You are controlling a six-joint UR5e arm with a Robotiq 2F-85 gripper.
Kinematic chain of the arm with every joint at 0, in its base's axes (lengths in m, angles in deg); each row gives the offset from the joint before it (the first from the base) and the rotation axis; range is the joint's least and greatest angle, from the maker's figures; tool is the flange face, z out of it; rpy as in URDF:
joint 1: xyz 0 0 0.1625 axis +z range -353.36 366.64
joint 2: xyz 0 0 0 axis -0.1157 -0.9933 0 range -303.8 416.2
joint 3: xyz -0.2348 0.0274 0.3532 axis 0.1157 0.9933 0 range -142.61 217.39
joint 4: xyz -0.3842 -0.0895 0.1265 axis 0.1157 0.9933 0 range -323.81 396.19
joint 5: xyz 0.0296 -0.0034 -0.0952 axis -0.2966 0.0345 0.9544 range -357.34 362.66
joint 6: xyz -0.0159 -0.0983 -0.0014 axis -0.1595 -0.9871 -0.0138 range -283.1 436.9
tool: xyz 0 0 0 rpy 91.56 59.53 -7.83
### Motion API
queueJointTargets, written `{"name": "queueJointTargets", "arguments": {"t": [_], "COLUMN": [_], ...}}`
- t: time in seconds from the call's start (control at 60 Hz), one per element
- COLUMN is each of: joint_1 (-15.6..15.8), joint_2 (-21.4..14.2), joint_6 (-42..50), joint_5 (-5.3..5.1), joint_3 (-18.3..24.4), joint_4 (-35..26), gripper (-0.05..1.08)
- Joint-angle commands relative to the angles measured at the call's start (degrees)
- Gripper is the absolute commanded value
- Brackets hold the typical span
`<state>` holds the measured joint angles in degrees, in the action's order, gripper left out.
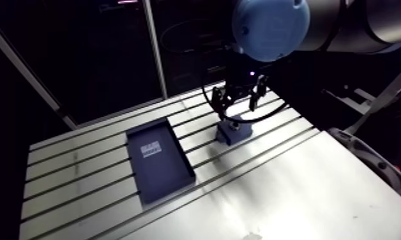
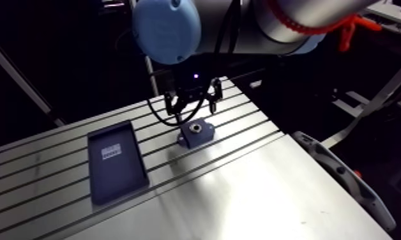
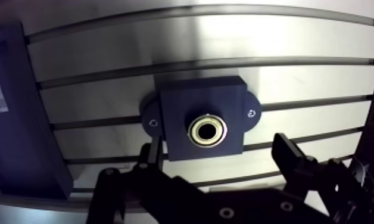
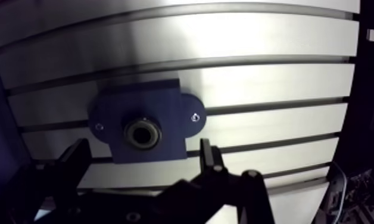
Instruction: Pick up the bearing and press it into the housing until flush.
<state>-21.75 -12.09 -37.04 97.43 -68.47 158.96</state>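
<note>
The end effector (image 3: 219,146) hangs over the housing (image 3: 183,98) with its two fingers (image 3: 155,154) spread apart and nothing clamped between them. In the wrist view the housing lies under the end effector, and its near edge falls between the fingers. It is a dark blue square block with a rounded ear on each side, and each ear has a small mark in it. The block sits flat on the slotted aluminium surface (image 1: 292,185), across one of the grooves.

The bearing (image 3: 208,115) sits in the round bore at the middle of the block. It shows as a bright metal ring around a dark hole, and no finger touches it. Whether its face is level with the top of the block cannot be told from these views.

In the arm view the housing sits a little right of centre at about mid-height in the frame. The end effector is just above it, and a thin gap seems to show between them. Left of centre lies a shallow dark blue tray (image 1: 168,182), long and rectangular. It has a pale label (image 1: 152,148) on its floor and stands well apart from the housing. In the wrist view one wall of the tray and part of the label show off to one side of the end effector
</note>
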Motion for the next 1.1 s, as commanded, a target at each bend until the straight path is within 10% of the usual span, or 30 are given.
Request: {"name": "queueJointTargets", "arguments": {"t": [0.017,0.1,0.15,0.25,1.1], "joint_1": [0.08,0.08,0.08,-0.15,-0.44], "joint_2": [-2.17,-3.3,-3.71,-3.39,-0.04], "joint_6": [0.22,0.6,0.6,-0.19,0.51], "joint_5": [-0.16,-0.16,0.01,-0.46,-0.42], "joint_3": [0.66,0.87,0.87,0.78,0.25], "joint_4": [-2.01,-4.08,-4.33,-4.09,-1.26], "gripper": [0.07,0.31,0.76,1.06,1.08]}}
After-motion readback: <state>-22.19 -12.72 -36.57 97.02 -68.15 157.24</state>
